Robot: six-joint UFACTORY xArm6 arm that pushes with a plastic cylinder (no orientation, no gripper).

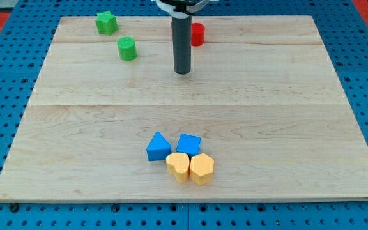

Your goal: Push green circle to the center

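The green circle (127,48) sat on the far left part of the wooden board (286,115), well away from the board's middle. Just beyond it, farther left and nearer the far edge, stood the green star (107,22), close to the circle but apart from it.

My tip (183,72) rested on the board to the right of the green circle, at about the same depth and clearly separate from it — bare wood lay between the two. The dark rod rose straight up from there and passed out of the top of the view. The arm carried no gripper, so there was nothing to open or close; the rod touched no block.

Behind the rod, partly hidden by it, stood a red block (197,34) near the far edge; its shape was a cylinder.

At the near side, a little left of centre, four blocks huddled together — a blue triangle (158,147) on the left, a blue cube (188,144) just right of it, and in front of them two yellow blocks side by side and touching, the left yellow block (178,167) and the right yellow block (202,168). Around the board lay a blue perforated surface (5,96).
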